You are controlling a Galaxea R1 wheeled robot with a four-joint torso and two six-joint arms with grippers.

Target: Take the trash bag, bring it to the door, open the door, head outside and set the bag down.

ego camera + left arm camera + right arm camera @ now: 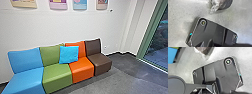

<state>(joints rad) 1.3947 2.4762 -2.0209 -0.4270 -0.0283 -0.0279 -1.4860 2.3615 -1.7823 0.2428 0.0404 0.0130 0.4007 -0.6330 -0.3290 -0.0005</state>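
Taking the robot's straight ahead in the head view as 12 o'clock, a row of joined seats begins at 10 o'clock with the light-blue seat (25, 61). Beside it at 11 stands the green seat (56, 75). Between 11 and 12, a bright-blue cushion (68, 54) leans across the backs of the green seat and its neighbour, the orange seat (81, 70), just left of 12. The dark-brown seat (100, 62) ends the row between 12 and 1. On the white wall (75, 27) above, four colourful posters (58, 3) run from 11 to 1, their tops cut off. Towards 2 o'clock a green frame (148, 37) borders tall glass (161, 47), with greenery and paving beyond. Grey floor (120, 80) spreads in front of the seats, darker near the wall.

The left wrist view gives the trash bag (223, 4), a dark brownish bulk with clear, crinkled plastic gathered at one end, seen over pale grey floor near the robot's own dark plate (210, 30). The bag's clock bearing I cannot tell, nor whether anything holds it. Whether the left gripper is open or closed, I cannot tell.

The right wrist view also has the bag and plate, plus what the left wrist view lacks: a corner of blue and green seating. For the right gripper too, I cannot tell whether it is open, closed or gripping anything.
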